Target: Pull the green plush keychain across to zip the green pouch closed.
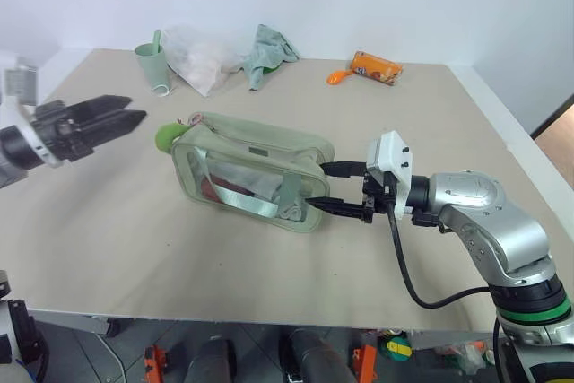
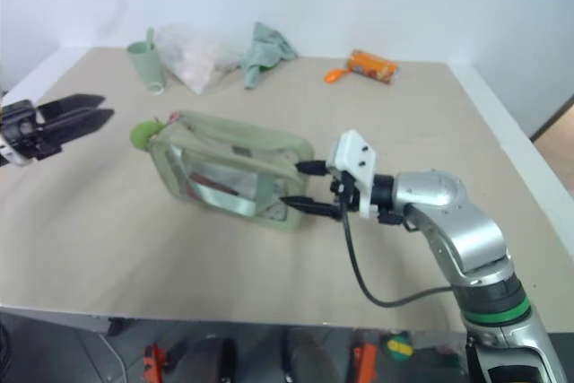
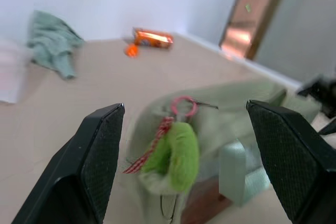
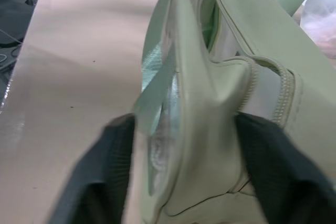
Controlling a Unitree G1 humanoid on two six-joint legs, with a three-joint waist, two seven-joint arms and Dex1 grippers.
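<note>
Blur softens the small bright lime-green fuzzy plush keychain (image 3: pixel 174 156) hanging at the far-left end of the pale sage-green boxy fabric pouch (image 1: pixel 256 170) mid-counter (image 1: pixel 134 248). Right end effector (image 1: pixel 341 190) is closing on the pouch's near end, its fingertips still visible. Left end effector (image 1: pixel 121 116), fingers spread, hovers apart from the keychain, with bare counter beneath it toward the left edge.
</note>
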